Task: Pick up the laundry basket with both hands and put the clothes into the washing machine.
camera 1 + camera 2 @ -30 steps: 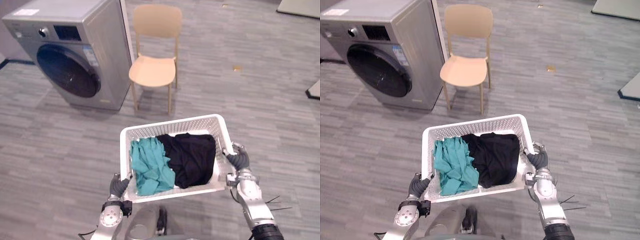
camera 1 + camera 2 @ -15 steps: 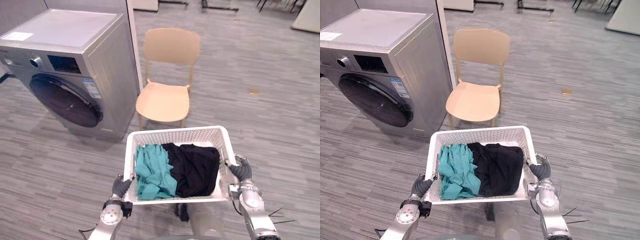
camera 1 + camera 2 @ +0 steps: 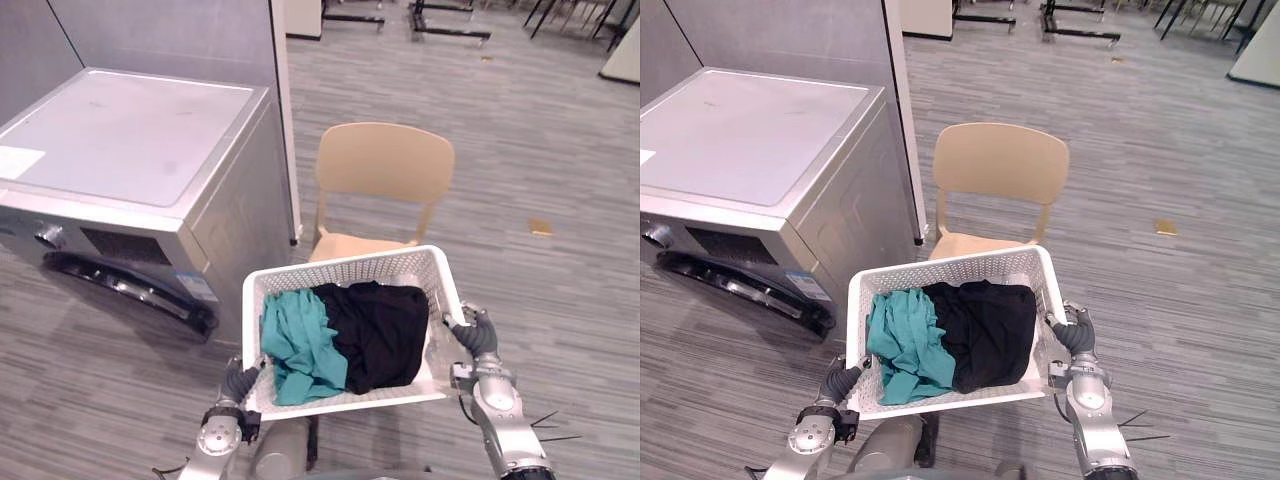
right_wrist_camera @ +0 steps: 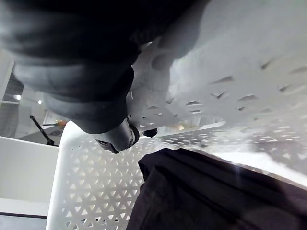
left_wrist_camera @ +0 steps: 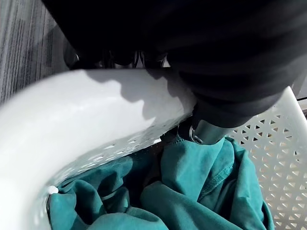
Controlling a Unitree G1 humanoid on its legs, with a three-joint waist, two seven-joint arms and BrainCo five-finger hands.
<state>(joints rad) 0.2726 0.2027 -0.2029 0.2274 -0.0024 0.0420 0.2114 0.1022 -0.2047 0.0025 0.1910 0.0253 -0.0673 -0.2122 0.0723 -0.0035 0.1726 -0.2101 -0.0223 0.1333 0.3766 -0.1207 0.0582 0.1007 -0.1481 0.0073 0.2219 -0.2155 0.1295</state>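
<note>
White laundry basket [image 3: 945, 266] gripped by left hand [image 3: 838, 383] and right hand [image 3: 1076, 334], teal garment [image 3: 902, 346] and black garment [image 3: 987, 330] inside

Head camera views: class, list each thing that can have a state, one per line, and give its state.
laundry basket: held off the floor, loaded.
teal garment: crumpled in the basket, left side.
black garment: heaped in the basket, right side.
washing machine: door looks shut.
chair: upright.
left hand: shut on the basket's left rim.
right hand: shut on the basket's right rim.
</note>
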